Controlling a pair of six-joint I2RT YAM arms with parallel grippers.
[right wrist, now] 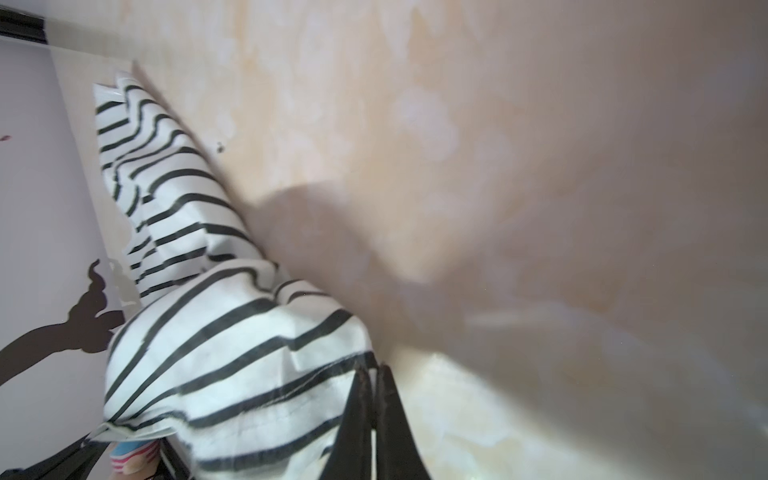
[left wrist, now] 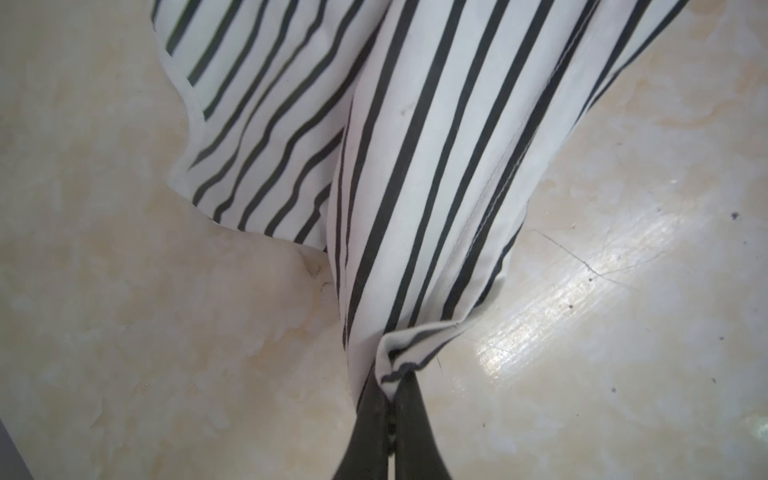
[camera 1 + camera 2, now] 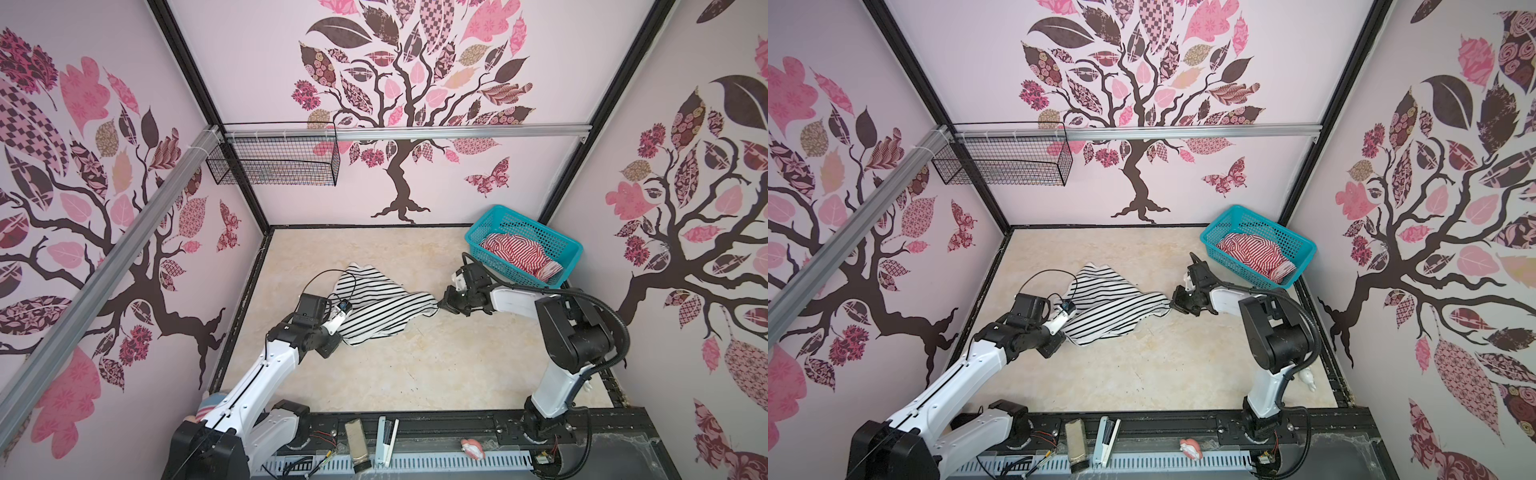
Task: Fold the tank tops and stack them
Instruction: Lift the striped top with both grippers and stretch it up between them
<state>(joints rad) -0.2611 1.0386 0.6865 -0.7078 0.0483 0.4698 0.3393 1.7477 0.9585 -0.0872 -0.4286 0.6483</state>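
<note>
The black-and-white striped tank top lies rumpled mid-table, lying slack between both arms. My left gripper is at its left edge; in the left wrist view it is shut on a folded bit of the top's hem. My right gripper is at the top's right corner; its wrist view shows it shut on the fabric edge. The red-and-white tank top lies crumpled in the teal basket.
The teal basket stands in the back right corner. A black wire basket hangs on the back left wall. A striped-capped plush doll sits front left behind the left arm. A stapler and small items lie on the front rail.
</note>
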